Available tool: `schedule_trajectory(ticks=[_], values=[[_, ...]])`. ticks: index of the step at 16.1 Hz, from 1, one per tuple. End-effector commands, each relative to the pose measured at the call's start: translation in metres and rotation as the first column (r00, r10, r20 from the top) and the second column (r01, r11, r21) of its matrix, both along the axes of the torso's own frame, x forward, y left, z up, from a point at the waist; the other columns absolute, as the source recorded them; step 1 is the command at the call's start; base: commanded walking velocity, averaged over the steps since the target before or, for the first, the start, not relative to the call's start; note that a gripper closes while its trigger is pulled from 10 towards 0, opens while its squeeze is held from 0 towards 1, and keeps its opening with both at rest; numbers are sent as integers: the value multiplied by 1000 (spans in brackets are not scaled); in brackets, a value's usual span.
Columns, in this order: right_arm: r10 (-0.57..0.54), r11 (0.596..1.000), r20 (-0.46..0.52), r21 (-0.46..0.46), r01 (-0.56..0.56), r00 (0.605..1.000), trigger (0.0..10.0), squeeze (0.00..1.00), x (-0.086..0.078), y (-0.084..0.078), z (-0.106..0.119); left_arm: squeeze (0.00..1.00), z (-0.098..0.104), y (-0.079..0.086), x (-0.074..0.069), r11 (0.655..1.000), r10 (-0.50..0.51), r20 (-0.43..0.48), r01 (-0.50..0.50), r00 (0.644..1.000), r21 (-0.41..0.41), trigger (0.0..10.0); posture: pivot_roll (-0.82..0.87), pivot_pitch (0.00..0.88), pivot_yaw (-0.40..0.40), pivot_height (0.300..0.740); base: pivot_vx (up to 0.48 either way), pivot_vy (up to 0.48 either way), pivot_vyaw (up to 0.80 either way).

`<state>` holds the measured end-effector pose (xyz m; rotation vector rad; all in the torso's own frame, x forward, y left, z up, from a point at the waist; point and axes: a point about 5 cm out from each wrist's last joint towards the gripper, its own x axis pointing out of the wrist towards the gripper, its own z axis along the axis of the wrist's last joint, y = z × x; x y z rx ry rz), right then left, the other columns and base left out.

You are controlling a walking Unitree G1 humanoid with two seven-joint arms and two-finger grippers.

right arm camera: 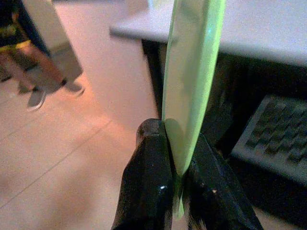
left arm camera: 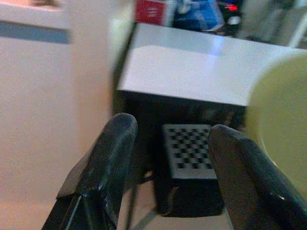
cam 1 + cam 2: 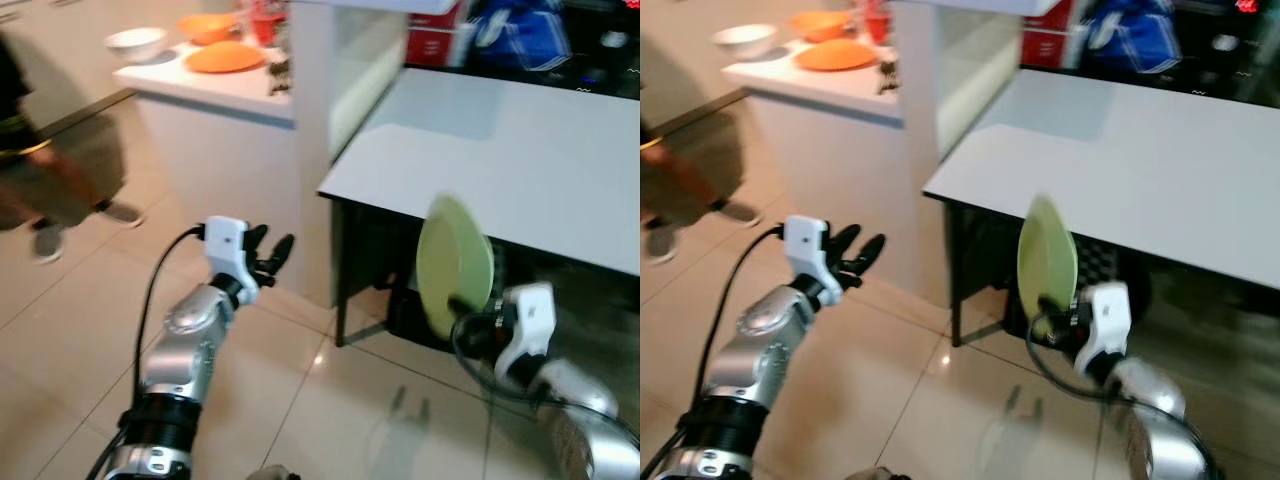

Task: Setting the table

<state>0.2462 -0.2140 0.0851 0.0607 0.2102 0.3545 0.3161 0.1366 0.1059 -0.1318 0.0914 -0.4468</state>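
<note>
While the right gripper [image 1: 175, 158] has its two black fingers clenched on the lower rim of the pale green plate [image 3: 455, 265], the plate stands nearly on edge in the air, just in front of and below the near edge of the white table [image 3: 530, 150], at about four o'clock in the left eye view. The pinch is narrow and close to the rim, so I judge the plate could swing or slip if the wrist jerks; a steady carry is wanted. To set it well, the plate should probably be raised above the tabletop edge first, then carried inward over the bare white surface, tilted flat, and lowered until its base rests before the fingers let go. The left gripper [image 3: 268, 255] hovers at about nine o'clock over the tiled floor [image 3: 300, 400], fingers spread apart and grasping nothing; it could steady the far rim. A person [image 3: 40, 150] stands at ten o'clock beside the counter [image 3: 220, 85], which bears an orange plate [image 3: 225, 57] and a white bowl [image 3: 135, 43], well apart from the table.
</note>
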Motion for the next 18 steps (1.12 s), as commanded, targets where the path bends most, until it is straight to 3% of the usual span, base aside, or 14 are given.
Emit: schedule_trajectory(ticks=[1,5,9,10,11,13,15,18], values=[[9,1000,129,-19,-6,992,10000,0,7,-5,29,0,5,-4,3,1000,-11,22,11,1000,5,10000,-68,0,54,740,0,0,0],[61,998,58,-31,-59,996,10000,0,-4,-8,19,0,2,-7,-1,1000,-23,9,23,1000,13,10000,-72,0,57,740,0,0,0],[87,996,49,-35,-86,995,10000,0,-8,-5,19,0,15,-12,2,998,-66,54,66,996,-1,10000,-74,0,62,740,0,0,0],[92,995,50,-42,-90,995,10000,0,-8,-6,23,0,16,-13,2,998,-70,60,70,996,1,10000,-76,0,63,740,0,0,0],[115,992,97,-58,-109,989,10000,0,-7,-9,45,0,18,-14,2,997,-72,66,72,995,-2,10000,-82,0,64,740,0,0,0],[136,988,106,-92,-126,985,10000,0,-11,-14,54,0,18,-14,2,997,-73,69,73,995,2,10000,-86,0,64,740,0,0,0],[134,986,104,-112,-122,986,10000,0,-12,-18,54,0,21,-18,3,996,-86,85,86,993,1,10000,-92,0,68,740,394,0,0],[135,987,95,-98,-125,986,10000,0,-11,-11,53,0,28,-26,1,987,-159,128,153,979,55,10000,-96,0,80,740,480,0,0]])
